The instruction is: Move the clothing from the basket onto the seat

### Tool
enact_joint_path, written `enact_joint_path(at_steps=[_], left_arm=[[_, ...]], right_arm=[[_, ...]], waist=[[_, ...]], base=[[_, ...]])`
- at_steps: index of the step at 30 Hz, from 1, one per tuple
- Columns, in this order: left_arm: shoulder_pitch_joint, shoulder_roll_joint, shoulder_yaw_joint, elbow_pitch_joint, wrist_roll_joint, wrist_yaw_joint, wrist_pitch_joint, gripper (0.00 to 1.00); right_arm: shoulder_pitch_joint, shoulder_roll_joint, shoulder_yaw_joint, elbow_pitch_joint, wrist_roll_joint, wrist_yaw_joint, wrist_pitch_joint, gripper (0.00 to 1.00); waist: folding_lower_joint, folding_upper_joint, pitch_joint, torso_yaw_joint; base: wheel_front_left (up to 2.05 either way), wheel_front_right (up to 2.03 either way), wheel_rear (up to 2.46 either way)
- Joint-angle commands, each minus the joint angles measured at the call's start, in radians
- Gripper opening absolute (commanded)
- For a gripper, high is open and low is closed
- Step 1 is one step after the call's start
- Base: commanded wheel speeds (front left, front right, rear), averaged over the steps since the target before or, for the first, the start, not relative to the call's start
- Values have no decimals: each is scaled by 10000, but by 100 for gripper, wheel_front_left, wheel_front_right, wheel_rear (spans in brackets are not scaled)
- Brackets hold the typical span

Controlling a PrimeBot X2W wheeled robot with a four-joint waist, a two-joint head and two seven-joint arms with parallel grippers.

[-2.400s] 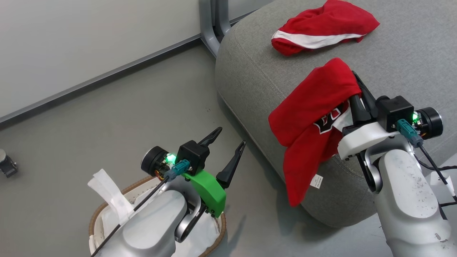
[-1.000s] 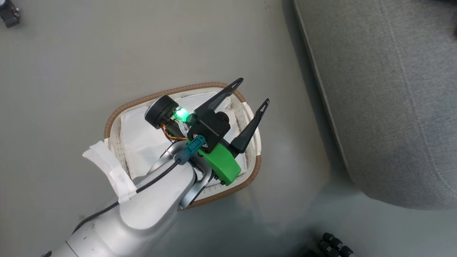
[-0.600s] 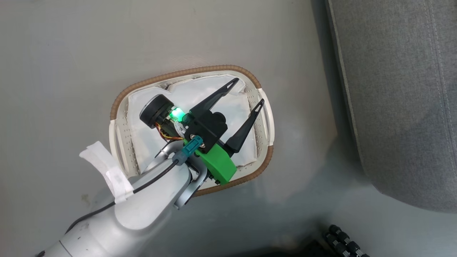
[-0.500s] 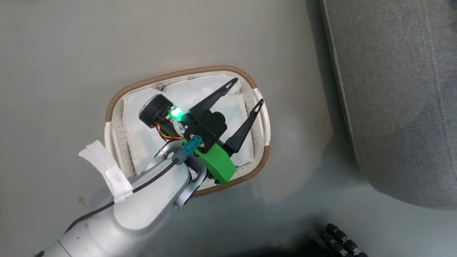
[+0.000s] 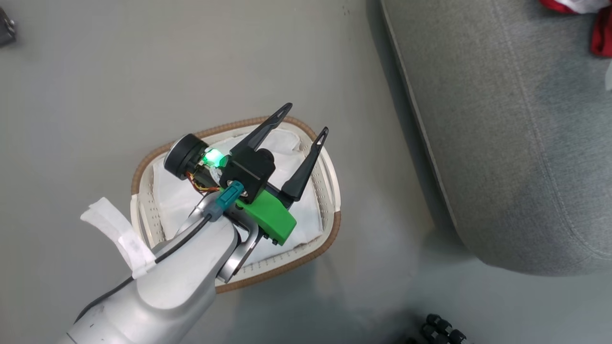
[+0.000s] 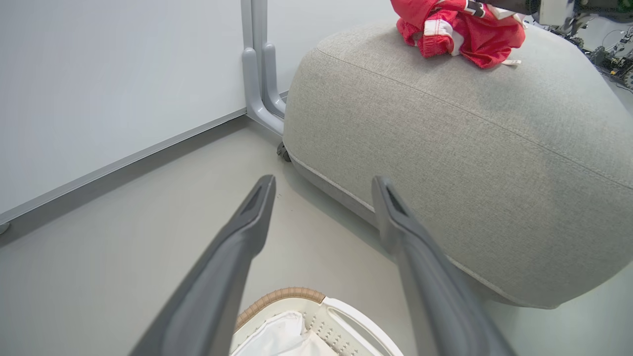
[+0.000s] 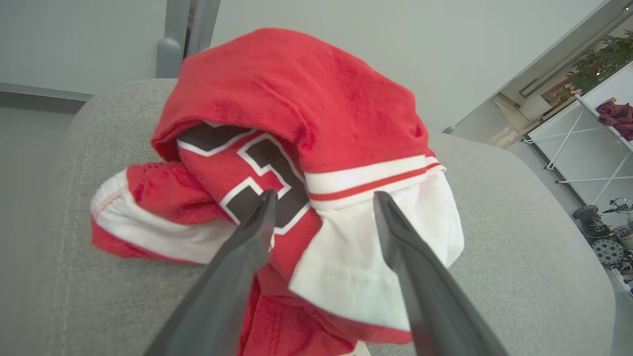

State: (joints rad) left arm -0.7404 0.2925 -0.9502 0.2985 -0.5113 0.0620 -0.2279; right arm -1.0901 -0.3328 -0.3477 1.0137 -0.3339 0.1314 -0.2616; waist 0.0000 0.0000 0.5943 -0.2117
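Looked like a robotics lab/test bay in an office bldg, not a home: bare grey floor [image 6: 123, 237], plain white partition wall [image 6: 99, 74] on a grey metal foot [image 6: 262, 94], white rack [image 7: 568, 143], potted plant [image 7: 603, 59] & loose mech. hardware [image 7: 596, 225] in the bkgd.

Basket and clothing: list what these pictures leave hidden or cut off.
Head view: the left arm and left gripper hide much inside the basket.
Head view: the clothing is cut off at the top right.
Left wrist view: the bottom edge cuts off most of the basket.
Right wrist view: folds hide most of the lettering on the clothing.
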Motion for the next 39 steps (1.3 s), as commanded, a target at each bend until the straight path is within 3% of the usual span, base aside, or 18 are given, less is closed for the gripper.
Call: enact_joint_path(at_steps=[1,10,15,23,29,39], left_arm=[[187,0,76,86,-153,81,-103,100],[1062,-273,912,459,-630,267,-376,100],[1992,-358,2007,271,-589,453,-372,100],[3648,-515,3966,-89,-177,588,-371,100],[4886,-776,5388,-389,182,677,-366,100],[6584,-1277,6849,-678,743,413,-366,100]], right_arm=[[370,35,163,-96,203,-14,-39,100],[1163,32,1407,-666,1211,-14,-45,100],[1325,221,2036,-791,1898,-14,-46,100],[2376,1060,2865,-1153,3319,-14,-47,100],[3951,1696,3093,-2387,4338,-14,-47,100],[6825,2555,3221,-5108,4294,-14,-47,100]], waist=[[0,0,-681,-84],[0,0,-2413,442],[0,0,-3316,821],[0,0,-4374,1390],[0,0,-4852,1793],[0,0,-5237,2277]], base=[[0,0,0],[0,0,0],[0,0,0],[0,0,0],[0,0,0],[0,0,0]])
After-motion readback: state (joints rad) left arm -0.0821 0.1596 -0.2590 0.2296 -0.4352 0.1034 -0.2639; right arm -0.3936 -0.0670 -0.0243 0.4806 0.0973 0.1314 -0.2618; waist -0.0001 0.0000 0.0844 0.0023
